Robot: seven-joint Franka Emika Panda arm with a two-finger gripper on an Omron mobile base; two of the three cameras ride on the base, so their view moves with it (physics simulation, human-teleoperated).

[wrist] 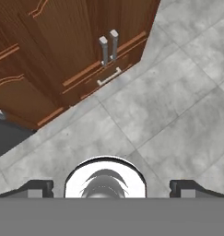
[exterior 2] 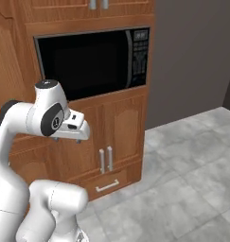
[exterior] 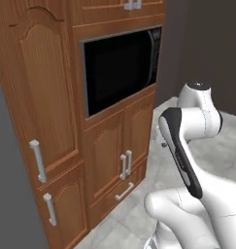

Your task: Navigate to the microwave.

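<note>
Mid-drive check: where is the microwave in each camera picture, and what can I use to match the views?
Left base view: the microwave sits upper centre, set in the wooden cabinet wall, seen at an angle.
Right base view: upper centre-left, nearly face on, button panel at its right edge.
Hand view: not in it; this camera looks down at floor tiles and cabinet bottoms.
Shared landmark: the paired vertical door handles below the microwave.

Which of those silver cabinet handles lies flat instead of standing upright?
The drawer handle at the bottom, under the double doors below the microwave. It runs sideways; the paired door handles above it stand vertical.
</note>
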